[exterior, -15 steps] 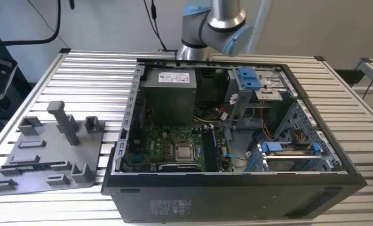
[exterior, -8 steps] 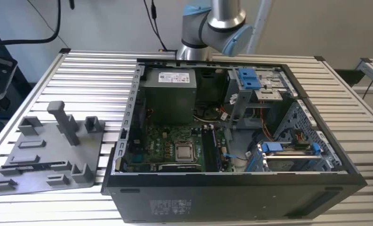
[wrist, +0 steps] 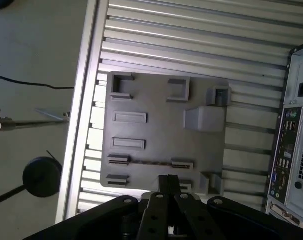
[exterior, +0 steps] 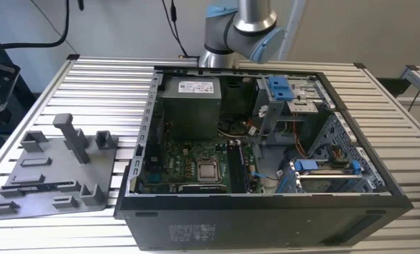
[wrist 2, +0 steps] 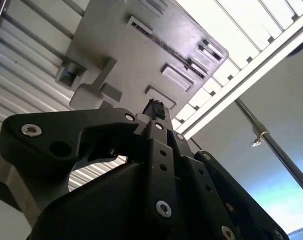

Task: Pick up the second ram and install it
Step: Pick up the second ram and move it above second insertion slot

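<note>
Slats of pale metal make up the table (exterior: 104, 79), which carries two things. A grey fixture plate (exterior: 61, 170) lies at the exterior view's left. An open computer case (exterior: 266, 225) sits just beside it at the right, with its green motherboard (exterior: 181, 164) facing up. The arm (exterior: 241, 24) rises behind the case.

The second ram (exterior: 44, 186) is on the plate — a thin dark strip standing on its edge, each end caught in a small slotted holder. Nothing touches it.

In the first wrist view the gripper (wrist: 169, 181) hangs above the plate, looking down on the pegs, the pockets and the ram's dark line, and it is apart from all of them. Its linkages converge and the two black fingers meet with nothing between them — closed and empty. In the second wrist view the fingertips (wrist 2: 154, 106) point towards the plate from above, with the slatted table beyond it.
</note>
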`<state>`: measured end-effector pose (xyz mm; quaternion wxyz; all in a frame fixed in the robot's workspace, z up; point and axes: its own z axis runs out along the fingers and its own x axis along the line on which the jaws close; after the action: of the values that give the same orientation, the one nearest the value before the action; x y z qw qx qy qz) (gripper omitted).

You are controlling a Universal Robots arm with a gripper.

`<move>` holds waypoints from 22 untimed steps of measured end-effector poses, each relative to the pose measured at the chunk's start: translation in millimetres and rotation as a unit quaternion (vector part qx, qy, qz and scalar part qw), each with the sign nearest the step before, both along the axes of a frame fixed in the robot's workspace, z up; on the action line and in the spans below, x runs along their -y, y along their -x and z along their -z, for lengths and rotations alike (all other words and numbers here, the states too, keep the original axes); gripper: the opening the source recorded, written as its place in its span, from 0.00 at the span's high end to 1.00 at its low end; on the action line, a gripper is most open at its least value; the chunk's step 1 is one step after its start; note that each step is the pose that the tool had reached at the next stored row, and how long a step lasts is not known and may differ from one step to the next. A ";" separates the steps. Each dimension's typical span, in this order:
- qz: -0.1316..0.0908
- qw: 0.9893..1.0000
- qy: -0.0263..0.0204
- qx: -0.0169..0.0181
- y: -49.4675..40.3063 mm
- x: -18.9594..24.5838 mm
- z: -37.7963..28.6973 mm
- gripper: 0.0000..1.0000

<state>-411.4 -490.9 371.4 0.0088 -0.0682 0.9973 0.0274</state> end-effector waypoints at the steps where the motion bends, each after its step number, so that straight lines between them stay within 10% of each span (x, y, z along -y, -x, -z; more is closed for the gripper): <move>1: 0.000 1.000 0.000 0.000 0.0 -0.2 0.1 0.89; 22: -0.005 1.000 0.000 0.000 0.0 -1.3 0.1 0.89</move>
<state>-411.4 -489.6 371.3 0.0090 -0.0731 0.9969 0.0270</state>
